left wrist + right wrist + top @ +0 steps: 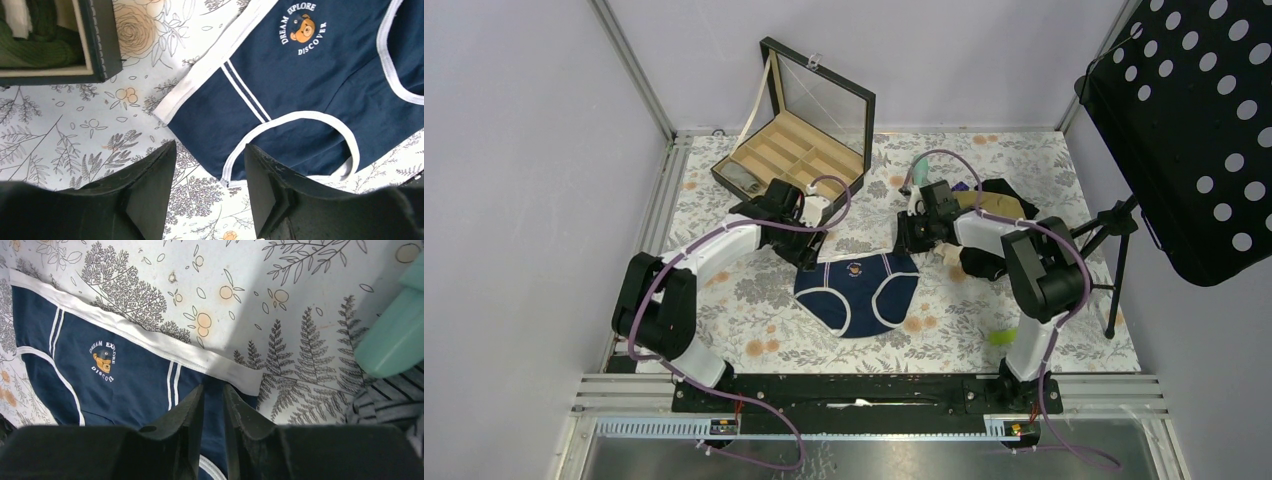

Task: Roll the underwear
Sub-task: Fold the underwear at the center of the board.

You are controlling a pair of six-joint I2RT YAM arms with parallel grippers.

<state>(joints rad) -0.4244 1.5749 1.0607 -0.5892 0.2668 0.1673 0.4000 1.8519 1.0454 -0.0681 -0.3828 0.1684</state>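
underwear (856, 290): soft matt navy cloth, white cloth trim
table cover (754, 330): smooth matt printed sheet
box (809, 150): glossy clear lid, matt tan lining
left gripper fingers (150, 195): matt black plastic

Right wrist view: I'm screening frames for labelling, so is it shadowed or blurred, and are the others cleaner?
Right wrist: a grey shadow dims the tablecloth at right; the underwear print is readable. Left wrist: even light, sharp lettering. Top external: evenly lit, soft shadows only.
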